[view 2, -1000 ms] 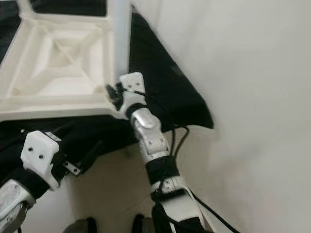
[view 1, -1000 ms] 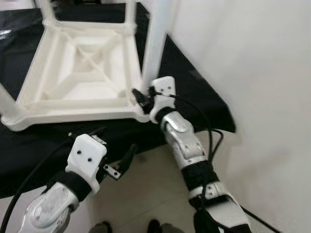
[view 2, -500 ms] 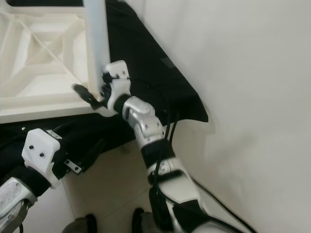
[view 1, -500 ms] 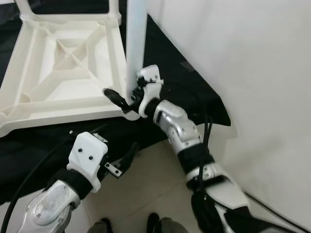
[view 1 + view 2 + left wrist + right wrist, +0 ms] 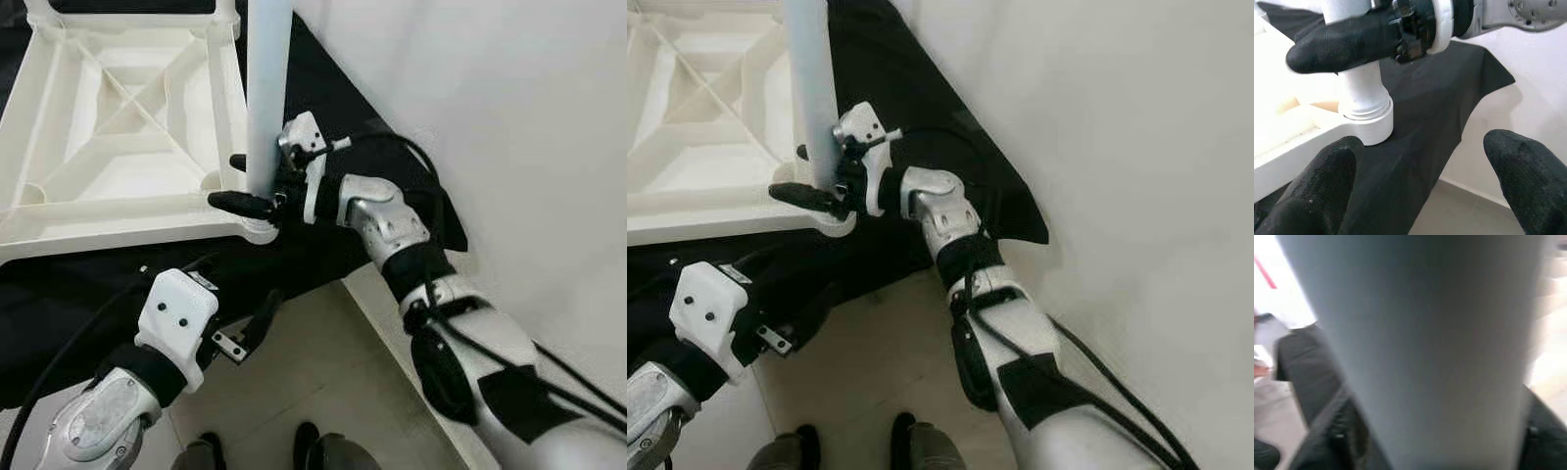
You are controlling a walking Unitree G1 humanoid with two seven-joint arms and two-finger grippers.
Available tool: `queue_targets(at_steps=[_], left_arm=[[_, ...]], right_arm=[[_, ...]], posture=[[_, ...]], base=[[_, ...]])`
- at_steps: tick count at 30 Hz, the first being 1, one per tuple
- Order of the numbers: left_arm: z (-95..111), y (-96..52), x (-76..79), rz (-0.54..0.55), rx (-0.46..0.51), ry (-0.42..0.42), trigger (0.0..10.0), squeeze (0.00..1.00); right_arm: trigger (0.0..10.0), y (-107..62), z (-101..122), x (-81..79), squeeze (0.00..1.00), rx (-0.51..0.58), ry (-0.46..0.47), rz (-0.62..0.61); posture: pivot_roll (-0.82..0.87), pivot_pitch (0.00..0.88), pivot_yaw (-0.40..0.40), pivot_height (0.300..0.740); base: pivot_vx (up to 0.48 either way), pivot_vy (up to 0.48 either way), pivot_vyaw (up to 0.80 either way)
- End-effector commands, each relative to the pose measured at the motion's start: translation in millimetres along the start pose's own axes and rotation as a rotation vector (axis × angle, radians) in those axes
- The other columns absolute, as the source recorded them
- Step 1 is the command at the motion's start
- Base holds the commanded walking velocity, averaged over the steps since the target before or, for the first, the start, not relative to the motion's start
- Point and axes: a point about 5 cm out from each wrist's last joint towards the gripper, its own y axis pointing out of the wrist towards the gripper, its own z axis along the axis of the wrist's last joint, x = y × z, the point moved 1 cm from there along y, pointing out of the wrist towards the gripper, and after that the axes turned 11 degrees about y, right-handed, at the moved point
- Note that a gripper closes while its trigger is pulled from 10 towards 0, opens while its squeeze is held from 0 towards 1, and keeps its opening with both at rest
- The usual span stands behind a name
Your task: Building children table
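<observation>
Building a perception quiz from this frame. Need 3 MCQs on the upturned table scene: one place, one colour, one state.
1. Where does the right gripper sit?
A. At the foot of the upright table leg
B. On the floor
C. At the table's far corner

2. What colour is the cloth under the upturned table?
A. White
B. Black
C. Red

3. What state is the left gripper in?
A. Shut on the leg
B. Shut on the cloth
C. Open, holding nothing

Key:
1 A, its black fingers straddle the leg just above the corner socket.
2 B, dark fabric spreads beneath the white frame and over the work table.
3 C, the left wrist view shows its two fingers apart with only cloth between them.
</observation>
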Motion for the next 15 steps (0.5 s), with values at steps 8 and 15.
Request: queue_targets(at_steps=[8,15], left_arm=[[0.7,-6.1,6.2,-0.029,-0.02,-0.006,10.0,0.0],[-0.1,-9.3,7.8,-0.031,-0.032,-0.013,10.0,0.0]], right_arm=[[0.0,-12.4,-5.4,0.3,0.0,-0.032,0.017,0.101],[0.0,-27.9,-7.9,14.3,0.0,-0.024,-0.013,-0.063]], posture=[[0.25,0.362,-0.17,0.74],[0.23,0.374,-0.186,0.74]], base=[[0.0,0.0,0.0],[0.0,0.0,0.0]])
